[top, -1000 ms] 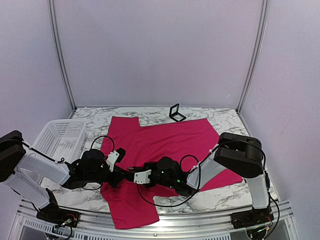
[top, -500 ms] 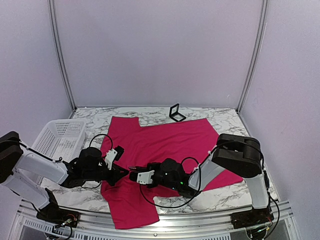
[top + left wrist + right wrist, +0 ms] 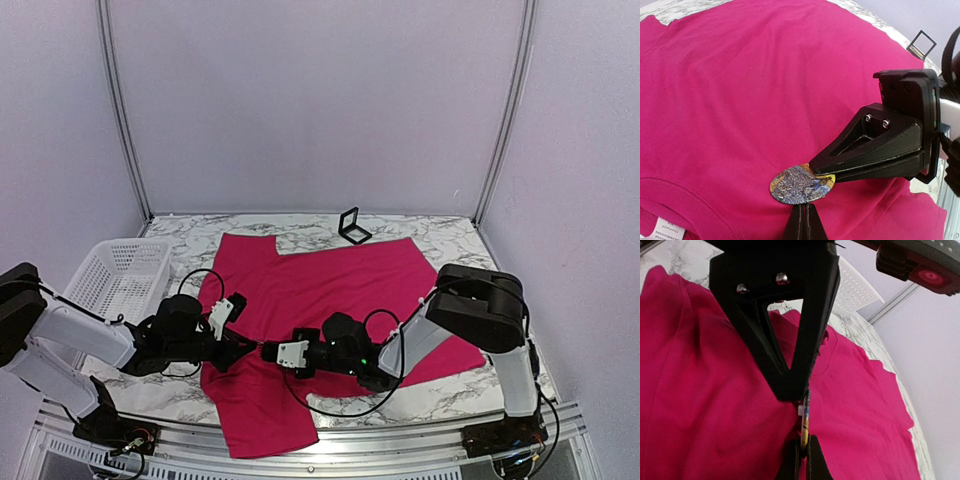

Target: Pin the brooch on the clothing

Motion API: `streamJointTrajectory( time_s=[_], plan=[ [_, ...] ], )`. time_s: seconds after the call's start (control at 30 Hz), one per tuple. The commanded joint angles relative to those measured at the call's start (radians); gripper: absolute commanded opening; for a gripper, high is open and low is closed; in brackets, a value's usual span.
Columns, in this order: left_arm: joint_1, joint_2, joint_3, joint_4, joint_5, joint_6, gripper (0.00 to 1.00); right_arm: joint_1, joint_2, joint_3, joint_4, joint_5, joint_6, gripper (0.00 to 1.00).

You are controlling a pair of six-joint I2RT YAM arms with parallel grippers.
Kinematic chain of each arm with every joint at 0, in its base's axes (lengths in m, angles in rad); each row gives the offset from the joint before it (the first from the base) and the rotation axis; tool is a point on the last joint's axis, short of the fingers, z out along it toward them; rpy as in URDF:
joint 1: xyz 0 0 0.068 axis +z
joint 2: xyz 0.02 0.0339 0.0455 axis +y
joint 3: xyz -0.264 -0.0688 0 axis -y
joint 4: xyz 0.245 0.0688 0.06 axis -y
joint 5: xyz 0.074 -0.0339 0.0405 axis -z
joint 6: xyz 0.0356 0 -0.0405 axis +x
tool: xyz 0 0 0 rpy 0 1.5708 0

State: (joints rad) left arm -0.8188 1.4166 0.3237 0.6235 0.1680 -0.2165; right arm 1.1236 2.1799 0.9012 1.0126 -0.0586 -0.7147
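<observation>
We see the magenta T-shirt (image 3: 340,280) spread flat on the marbled surface (image 3: 440,235). It fills the middle of the overhead view, with one part reaching toward 6 o'clock at the near edge. The two arms meet low over the shirt at about 8 o'clock from its centre.

Between them is the brooch (image 3: 801,184), an oval disc with a mottled blue and gold face, held just above the pink fabric. The right gripper (image 3: 803,450) is clenched on it: in its own wrist view the brooch stands edge-on, rising from between the pressed-together fingers. The left gripper (image 3: 804,212) is also clamped tight, and its tips meet the brooch's rim at 6 o'clock. We cannot tell whether it pinches the brooch or only touches it.

In the left wrist view the shirt's white neck label (image 3: 667,231) lies at 8 o'clock from the brooch. A white basket (image 3: 120,275) sits at 9 o'clock of the shirt. A small black case (image 3: 352,226) stands at 12 o'clock, just beyond the hem.
</observation>
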Motion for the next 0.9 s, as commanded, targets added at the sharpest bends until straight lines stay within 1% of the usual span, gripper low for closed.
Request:
streamJointTrajectory(
  time_s=[0.0,0.03,0.07,0.2,0.27,0.37,0.47,0.53,0.63,0.87],
  plan=[
    [0.009,-0.011,-0.008,0.018,0.005,0.016,0.00,-0.014,-0.030,0.016,-0.068,-0.204,0.175,0.00],
    [0.009,-0.011,-0.008,0.018,0.005,0.014,0.00,-0.021,-0.031,0.018,-0.062,-0.218,0.200,0.00],
    [0.008,-0.011,-0.008,0.018,0.007,0.013,0.04,-0.028,-0.029,0.017,-0.055,-0.232,0.225,0.00],
    [0.008,-0.021,-0.018,0.019,0.007,0.020,0.29,-0.052,-0.023,0.012,-0.021,-0.278,0.294,0.00],
    [0.008,-0.038,-0.031,0.023,-0.013,0.030,0.34,-0.060,-0.024,0.015,-0.019,-0.293,0.312,0.00],
    [0.008,-0.072,-0.059,0.036,-0.053,0.062,0.35,-0.071,-0.030,0.015,-0.013,-0.301,0.328,0.00],
    [0.008,-0.113,-0.092,0.074,-0.105,0.094,0.33,-0.080,-0.040,0.015,-0.003,-0.319,0.351,0.00],
    [0.008,-0.131,-0.111,0.109,-0.113,0.130,0.32,-0.084,-0.042,0.020,-0.003,-0.332,0.358,0.00],
    [0.009,-0.117,-0.114,0.127,-0.126,0.180,0.32,-0.084,-0.038,0.024,0.011,-0.344,0.374,0.00],
    [0.008,-0.057,-0.121,0.218,-0.110,0.244,0.32,-0.086,-0.029,0.050,0.042,-0.345,0.401,0.00]
  ],
)
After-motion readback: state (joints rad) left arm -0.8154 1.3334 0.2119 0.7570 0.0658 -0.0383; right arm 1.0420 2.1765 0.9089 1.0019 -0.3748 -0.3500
